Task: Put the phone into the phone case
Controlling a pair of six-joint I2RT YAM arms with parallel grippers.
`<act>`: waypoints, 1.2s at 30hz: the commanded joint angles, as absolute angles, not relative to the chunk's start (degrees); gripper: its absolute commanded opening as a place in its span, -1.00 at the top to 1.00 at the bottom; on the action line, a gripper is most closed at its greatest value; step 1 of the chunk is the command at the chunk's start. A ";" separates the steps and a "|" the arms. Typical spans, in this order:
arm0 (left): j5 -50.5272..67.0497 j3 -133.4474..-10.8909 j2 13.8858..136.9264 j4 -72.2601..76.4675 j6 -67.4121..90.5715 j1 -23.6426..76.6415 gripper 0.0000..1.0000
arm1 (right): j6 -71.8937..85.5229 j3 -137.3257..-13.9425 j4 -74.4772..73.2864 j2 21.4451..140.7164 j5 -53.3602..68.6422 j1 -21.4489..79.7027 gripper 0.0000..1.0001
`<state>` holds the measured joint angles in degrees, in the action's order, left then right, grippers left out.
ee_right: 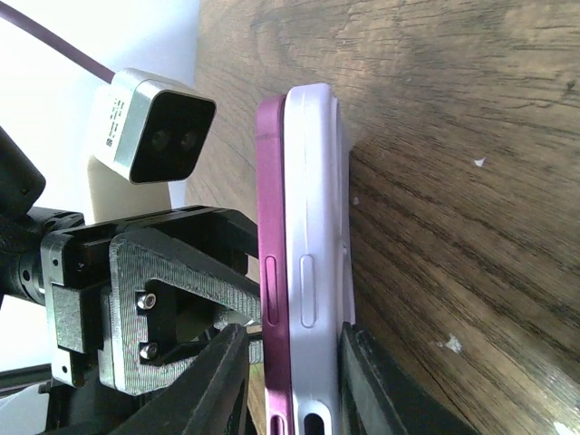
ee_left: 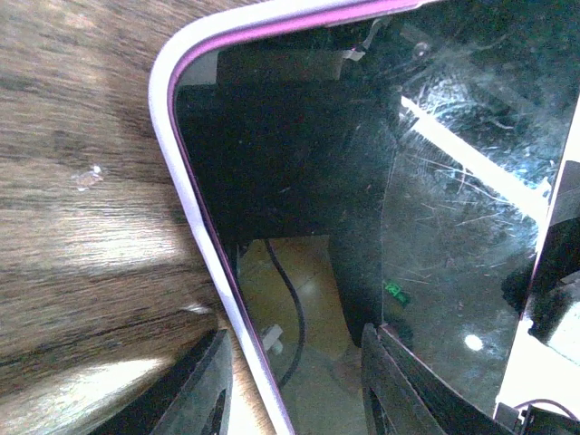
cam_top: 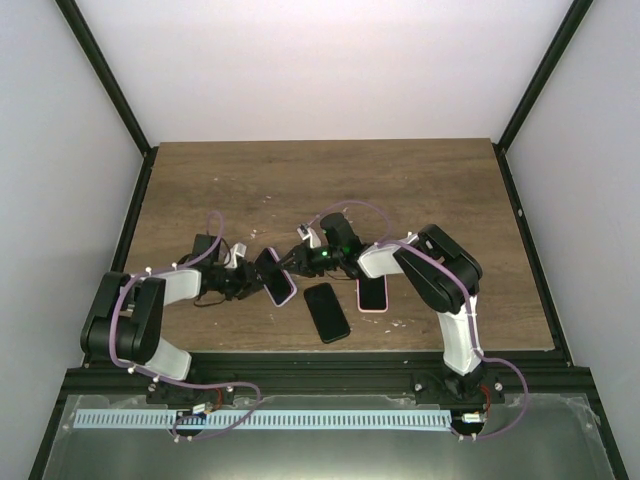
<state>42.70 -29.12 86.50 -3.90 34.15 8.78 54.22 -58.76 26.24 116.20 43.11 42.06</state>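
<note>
We see the magenta phone (ee_right: 272, 272) not fully seated in its smooth, pale lilac phone case (ee_right: 313, 227) over the grained wooden table (cam_top: 420, 190), left gripper (ee_left: 294, 390) and right gripper (ee_right: 290, 390) both clamped across it. A glossy black handset (cam_top: 327, 312) and a pink-cased handset (cam_top: 372, 293) lie nearby.

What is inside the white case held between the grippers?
The purple phone lies in the white case, its side standing proud of the rim. The phone covers the case's inside, but it is not fully seated.
</note>
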 commanded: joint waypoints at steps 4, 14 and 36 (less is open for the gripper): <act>40.76 -27.57 86.74 -5.41 33.83 9.87 0.18 | 51.94 -60.23 24.01 116.88 47.71 44.21 0.45; 40.87 -27.33 87.36 -4.57 33.97 9.85 0.18 | 50.28 -61.23 21.19 117.33 47.98 44.27 0.53; 40.26 -27.45 87.16 -4.78 34.18 9.86 0.17 | 47.02 -61.79 14.37 114.29 42.36 44.29 0.63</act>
